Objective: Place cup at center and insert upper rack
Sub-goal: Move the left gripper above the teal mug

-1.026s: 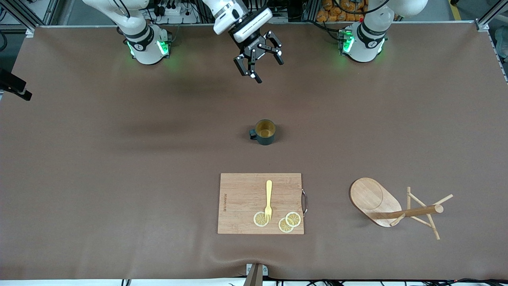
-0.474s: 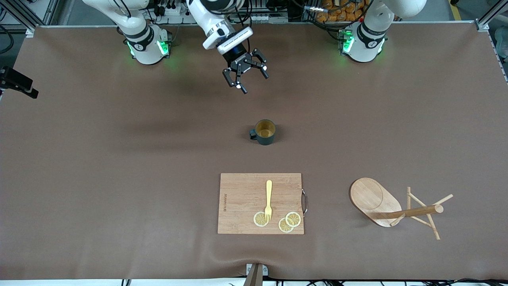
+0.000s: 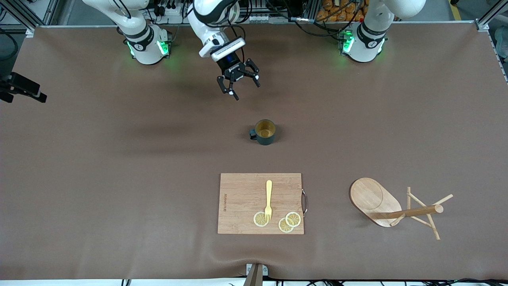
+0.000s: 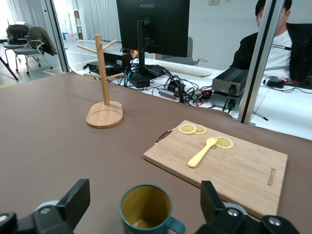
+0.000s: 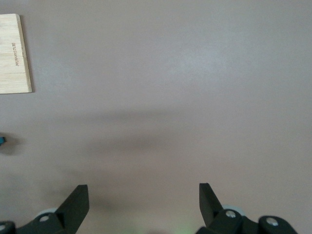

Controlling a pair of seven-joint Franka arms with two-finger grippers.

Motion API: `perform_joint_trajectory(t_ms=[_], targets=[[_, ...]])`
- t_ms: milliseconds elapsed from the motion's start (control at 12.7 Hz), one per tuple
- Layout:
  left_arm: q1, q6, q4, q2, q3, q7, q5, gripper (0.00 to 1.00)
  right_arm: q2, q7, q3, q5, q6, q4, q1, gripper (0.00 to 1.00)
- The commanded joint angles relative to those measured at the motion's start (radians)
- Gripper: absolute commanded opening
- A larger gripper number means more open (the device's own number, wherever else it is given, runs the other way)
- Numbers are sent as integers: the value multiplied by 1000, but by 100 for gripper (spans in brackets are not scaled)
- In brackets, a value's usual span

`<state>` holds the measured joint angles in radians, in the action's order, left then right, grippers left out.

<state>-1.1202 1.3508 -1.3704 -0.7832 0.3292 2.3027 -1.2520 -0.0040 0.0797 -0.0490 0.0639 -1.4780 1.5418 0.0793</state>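
The dark teal cup (image 3: 265, 133) stands upright near the table's middle, its handle toward the right arm's end. My left gripper (image 3: 247, 92) is open and empty over bare table between the cup and the robots' bases. In the left wrist view the cup (image 4: 146, 214) sits just ahead of the left gripper (image 4: 145, 184). The wooden mug tree (image 3: 375, 200) stands upright on its oval base toward the left arm's end, nearer to the front camera than the cup; its post (image 4: 102, 73) also shows in the left wrist view. My right gripper (image 5: 142, 186) is open over bare table.
A wooden cutting board (image 3: 242, 198) lies nearer to the front camera than the cup, with a yellow fork (image 3: 268, 198) and lemon slices (image 3: 293, 219) on it. A black part (image 3: 24, 89) juts in at the right arm's end.
My left gripper has come down toward the cup and a little toward the right arm's end, still open. The cup and mug tree have not moved.
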Motion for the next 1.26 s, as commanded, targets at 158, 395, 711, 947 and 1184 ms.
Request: perform_joint_trajectory(t_ms=[158,395,711,947,1184], targets=[[-26,10,73,-128,-13,58,-102,100,12,-18,3,40,13,-28,0,100],[-26,33,79,-191,-13,98,-168,100,12,-17,3,42,12,-29,-1,100],[-27,82,96,-266,-38,116,-233,100,12,-17,3,40,12,-29,8,100],[-59,122,122,-301,-93,116,-236,100,12,-17,3,40,12,-29,0,100],[-59,148,129,-332,-107,119,-237,100,12,-17,3,40,12,-29,-1,100]])
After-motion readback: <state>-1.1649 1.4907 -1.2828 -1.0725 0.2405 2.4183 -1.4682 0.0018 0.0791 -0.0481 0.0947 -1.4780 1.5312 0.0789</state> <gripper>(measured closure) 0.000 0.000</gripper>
